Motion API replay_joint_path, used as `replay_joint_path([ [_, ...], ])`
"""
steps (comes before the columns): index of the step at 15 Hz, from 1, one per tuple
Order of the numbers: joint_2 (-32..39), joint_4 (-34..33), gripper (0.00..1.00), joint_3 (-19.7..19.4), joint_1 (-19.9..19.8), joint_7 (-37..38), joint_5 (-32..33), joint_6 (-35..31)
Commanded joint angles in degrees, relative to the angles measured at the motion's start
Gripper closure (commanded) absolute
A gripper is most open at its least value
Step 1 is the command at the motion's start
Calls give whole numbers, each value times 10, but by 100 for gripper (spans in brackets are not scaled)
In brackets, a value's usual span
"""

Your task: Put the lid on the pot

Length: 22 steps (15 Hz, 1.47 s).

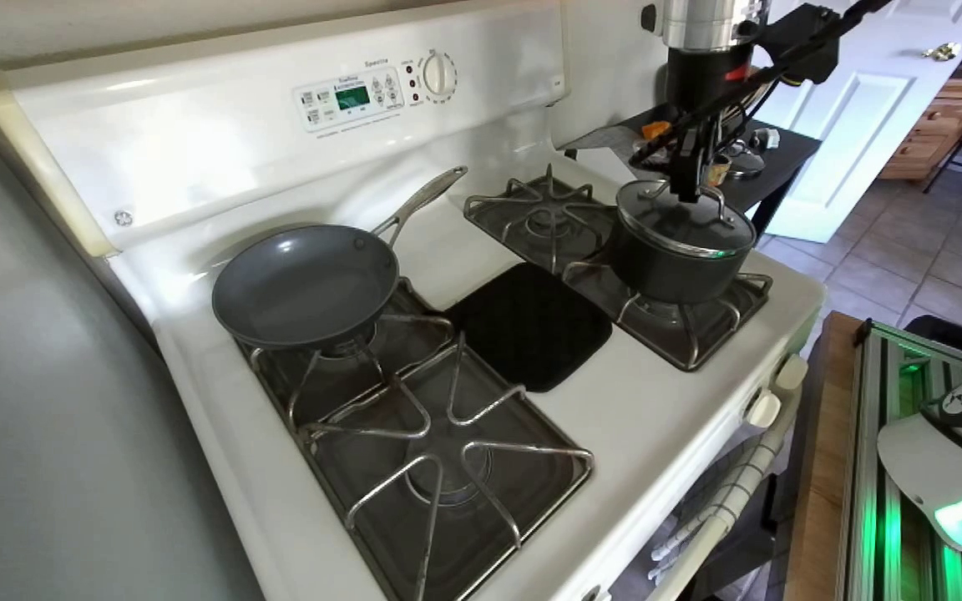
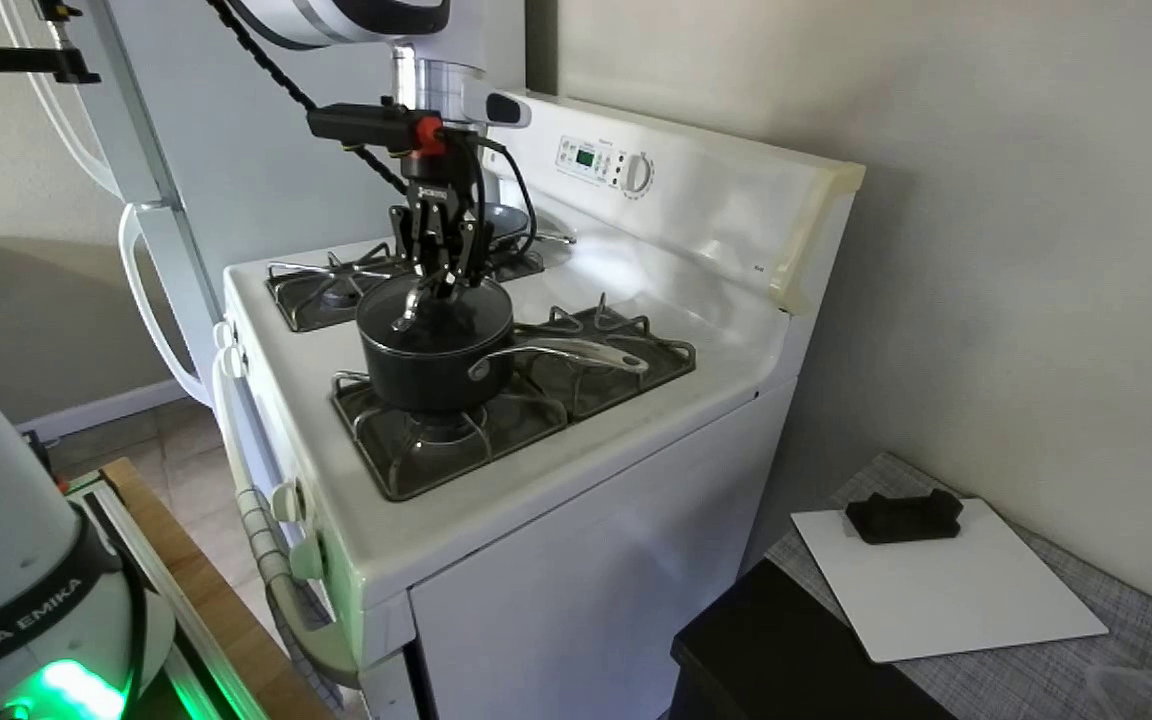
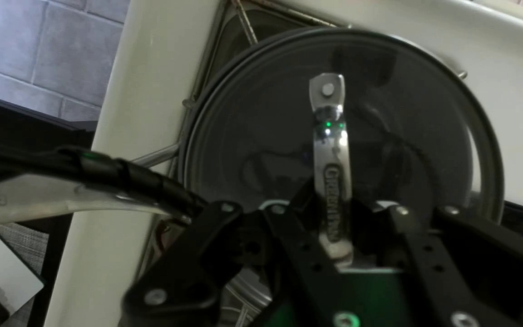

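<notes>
The lid (image 1: 656, 224) is round clear glass with a metal rim and a shiny metal loop handle. It lies level over the dark grey, deep pot (image 1: 673, 275), its rim meeting the pot's rim as far as I can see. The pot also shows in an exterior view (image 2: 426, 380), with a long metal handle. My gripper (image 1: 686, 194) points down over the lid. In the wrist view its fingers (image 3: 333, 204) stand against both sides of the lid's handle, shut on it. The fingertips are partly hidden in shadow.
The grey frying pan (image 1: 306, 284) stands on the back burner at the far end of the stove. A black mat (image 1: 535, 325) lies between the burners. A dark side table (image 1: 782, 154) beside the stove holds a round clear object (image 1: 746, 163) and small items.
</notes>
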<state>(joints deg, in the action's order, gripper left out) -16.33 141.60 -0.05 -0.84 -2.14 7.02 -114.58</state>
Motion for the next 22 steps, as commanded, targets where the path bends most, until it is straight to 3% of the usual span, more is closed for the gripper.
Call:
replay_joint_path([
  [1,-5,2,100,5,-1,13,18,-1],
  [22,7,-14,100,32,9,22,59,38],
])
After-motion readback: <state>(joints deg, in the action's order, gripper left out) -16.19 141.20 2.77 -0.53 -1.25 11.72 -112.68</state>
